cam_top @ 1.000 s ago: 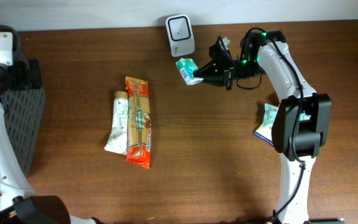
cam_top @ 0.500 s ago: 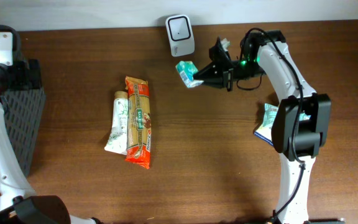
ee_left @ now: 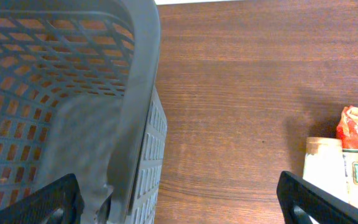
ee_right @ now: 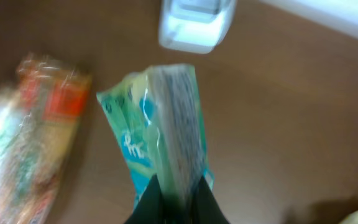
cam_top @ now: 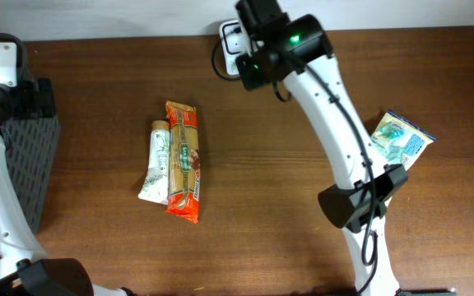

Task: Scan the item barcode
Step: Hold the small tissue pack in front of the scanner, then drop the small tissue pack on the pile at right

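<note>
Since the earlier frame the right arm (cam_top: 327, 90) has swung up and across. Its wrist now sits over the scanner (cam_top: 229, 34) at the table's far edge, where a moment ago it reached in from the right with the teal packet held just below the scanner. From overhead that packet is now hidden beneath the arm.

At the far left stands the basket (ee_left: 138, 93), dark grey plastic with a smooth curved rim and lattice walls of small rectangular holes. The left gripper (ee_left: 182, 200) hangs over its edge with its fingers spread wide and nothing between them.

Further right on the table (cam_top: 262, 181), dark brown with a fine wood grain, a white and green tube (cam_top: 156, 171) lies flat. It touches a long orange packet (cam_top: 183, 160) of shiny film with crimped ends, the two lying side by side.

In the right wrist view the right gripper (ee_right: 173, 196) is pressed together on the lower end of the teal packet (ee_right: 160, 130). This is a glossy green-blue film pack with white lettering, held on edge and blurred. The scanner, a white rounded box, lies just beyond the packet's top end and apart from it.

At the far right a flat blue-green packet (cam_top: 401, 138) rests on the wood, tilted, well apart from the rest.
</note>
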You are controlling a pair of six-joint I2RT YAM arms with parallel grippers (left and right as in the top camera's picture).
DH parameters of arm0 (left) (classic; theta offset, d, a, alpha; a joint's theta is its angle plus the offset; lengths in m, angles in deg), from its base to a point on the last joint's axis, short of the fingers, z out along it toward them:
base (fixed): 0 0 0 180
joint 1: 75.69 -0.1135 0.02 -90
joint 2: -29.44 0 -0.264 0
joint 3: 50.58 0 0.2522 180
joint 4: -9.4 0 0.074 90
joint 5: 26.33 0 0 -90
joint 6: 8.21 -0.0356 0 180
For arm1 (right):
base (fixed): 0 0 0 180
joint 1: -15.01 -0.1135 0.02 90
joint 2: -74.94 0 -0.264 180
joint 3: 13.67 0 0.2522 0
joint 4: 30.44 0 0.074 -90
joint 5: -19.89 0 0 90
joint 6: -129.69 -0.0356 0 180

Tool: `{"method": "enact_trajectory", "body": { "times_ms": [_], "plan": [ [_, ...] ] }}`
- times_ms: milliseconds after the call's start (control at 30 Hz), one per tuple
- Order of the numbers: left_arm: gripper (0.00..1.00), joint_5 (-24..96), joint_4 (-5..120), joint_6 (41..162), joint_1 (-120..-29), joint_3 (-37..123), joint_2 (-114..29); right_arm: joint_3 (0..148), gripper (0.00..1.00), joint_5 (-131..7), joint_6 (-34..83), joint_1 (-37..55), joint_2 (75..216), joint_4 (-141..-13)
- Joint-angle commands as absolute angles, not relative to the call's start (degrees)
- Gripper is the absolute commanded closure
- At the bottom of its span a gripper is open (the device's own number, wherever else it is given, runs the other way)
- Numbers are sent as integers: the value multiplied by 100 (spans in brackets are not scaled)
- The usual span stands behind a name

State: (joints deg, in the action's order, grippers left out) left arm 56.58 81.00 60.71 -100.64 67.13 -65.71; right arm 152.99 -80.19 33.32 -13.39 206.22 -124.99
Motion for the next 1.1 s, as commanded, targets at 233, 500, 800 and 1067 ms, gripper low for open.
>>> {"method": "enact_trajectory", "body": {
  "times_ms": [233, 500, 800, 1067],
  "plan": [
    [1, 5614, 8107, 5981, -10099, 6737, -6571, 15260, 96, -10292, 5330, -1265, 22117, -8517],
    [1, 5614, 8107, 5981, -10099, 6737, -6571, 15212, 96, -10035, 6324, -1245, 23195, -7129],
    [1, 5614, 8107, 5981, -10099, 6737, -6571, 15214, 96, -10054, 6324, -1341, 22790, -7568],
    [1, 5614, 8107, 5981, -10099, 6737, -6571, 15214, 96, -7200, 4456, -1201, 20716, -10444]
  ]
}}
